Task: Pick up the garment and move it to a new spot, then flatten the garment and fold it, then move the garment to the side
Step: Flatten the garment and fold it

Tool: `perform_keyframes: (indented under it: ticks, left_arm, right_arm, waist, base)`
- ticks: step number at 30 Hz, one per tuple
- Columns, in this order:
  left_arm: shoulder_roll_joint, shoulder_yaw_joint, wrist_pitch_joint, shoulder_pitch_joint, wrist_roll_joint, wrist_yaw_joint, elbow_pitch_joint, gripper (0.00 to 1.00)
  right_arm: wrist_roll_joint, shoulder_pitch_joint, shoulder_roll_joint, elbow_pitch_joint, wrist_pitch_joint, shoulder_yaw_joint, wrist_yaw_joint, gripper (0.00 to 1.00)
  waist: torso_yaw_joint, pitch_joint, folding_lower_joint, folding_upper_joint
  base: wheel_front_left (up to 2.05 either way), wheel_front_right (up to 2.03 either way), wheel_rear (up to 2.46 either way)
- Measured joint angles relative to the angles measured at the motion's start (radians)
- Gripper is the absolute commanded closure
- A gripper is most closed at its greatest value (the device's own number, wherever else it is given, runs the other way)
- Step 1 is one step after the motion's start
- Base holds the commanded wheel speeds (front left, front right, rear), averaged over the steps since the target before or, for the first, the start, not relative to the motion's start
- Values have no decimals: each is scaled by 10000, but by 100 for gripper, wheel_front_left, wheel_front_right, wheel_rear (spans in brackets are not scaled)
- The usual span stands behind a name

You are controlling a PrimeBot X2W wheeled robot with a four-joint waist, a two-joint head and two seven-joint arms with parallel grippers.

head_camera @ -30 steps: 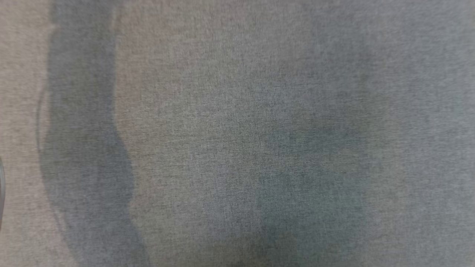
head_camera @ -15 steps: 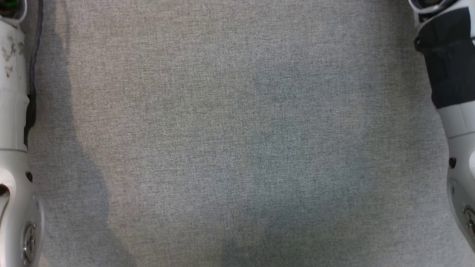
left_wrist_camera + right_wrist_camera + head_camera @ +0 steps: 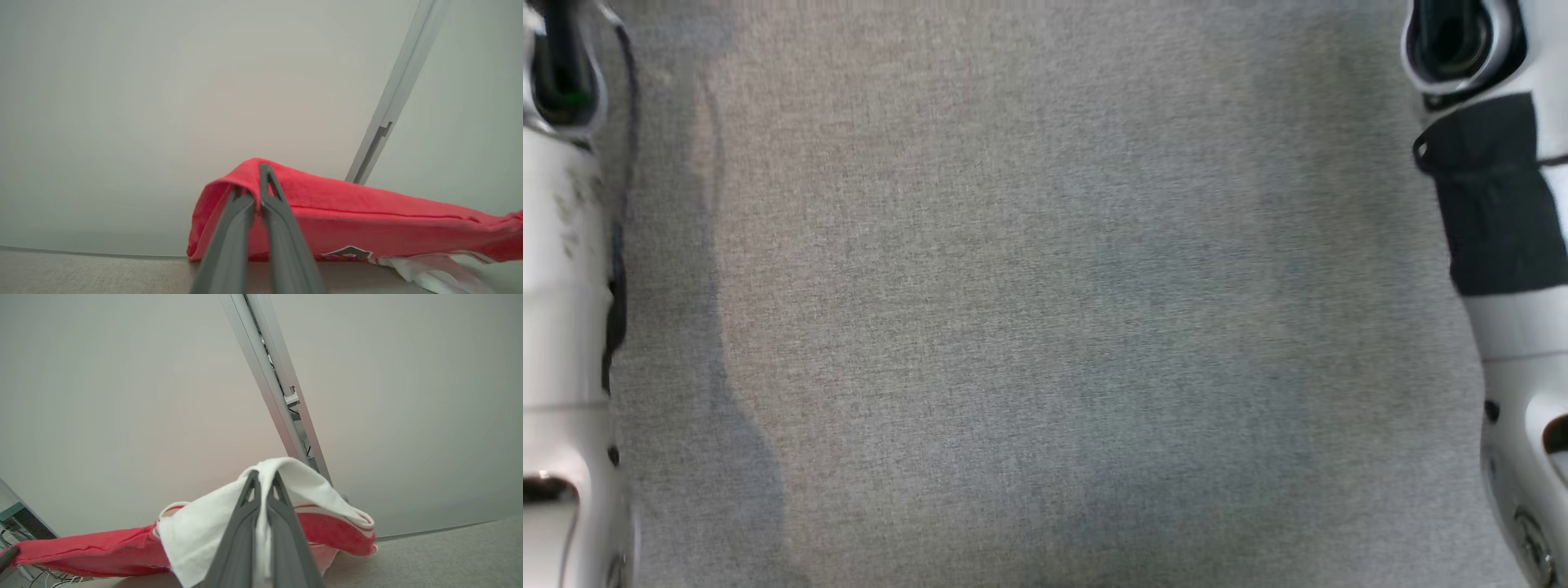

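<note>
I have my left gripper (image 3: 253, 183) clamped on a red fold of the garment (image 3: 367, 212) and my right gripper (image 3: 265, 475) pinched on its white edge, the cloth hanging between them, grey table (image 3: 1045, 294) below, pale wall and a metal post (image 3: 273, 388) beyond the fingertips.

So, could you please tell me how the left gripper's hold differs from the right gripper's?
The left gripper pinches a red fold of the garment; the right gripper pinches a white part. Cloth trails rightward in the left gripper's view, leftward in the right gripper's. Both are shut on the garment.
</note>
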Motion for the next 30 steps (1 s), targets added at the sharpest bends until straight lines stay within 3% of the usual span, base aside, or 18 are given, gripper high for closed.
perform_keyframes:
  ticks: [6,12,17,30]
  left_arm:
    - [612,-1175,-13,1760,-378,0,-1093,100]
    - [1012,-1248,-13,4015,-692,-2,-2173,100]
    - [871,-1078,-13,6201,-669,50,-2811,100]
    - [525,-842,-13,9423,-194,299,-3312,100]
  right_arm:
    - [343,1522,-364,-1281,0,662,0,100]
    - [817,4060,-1085,-2468,0,1112,0,100]
    - [1014,6204,-1532,-2830,100,1526,0,100]
    - [706,9465,-2150,-3676,522,1906,0,100]
  waist:
    - [-108,-713,0,0]
    - [-151,-1572,0,0]
    - [-145,-2346,0,0]
    - [35,-3699,0,1]
  base:
    - [0,0,0]
    - [0,0,0]
    - [0,0,0]
    - [0,0,0]
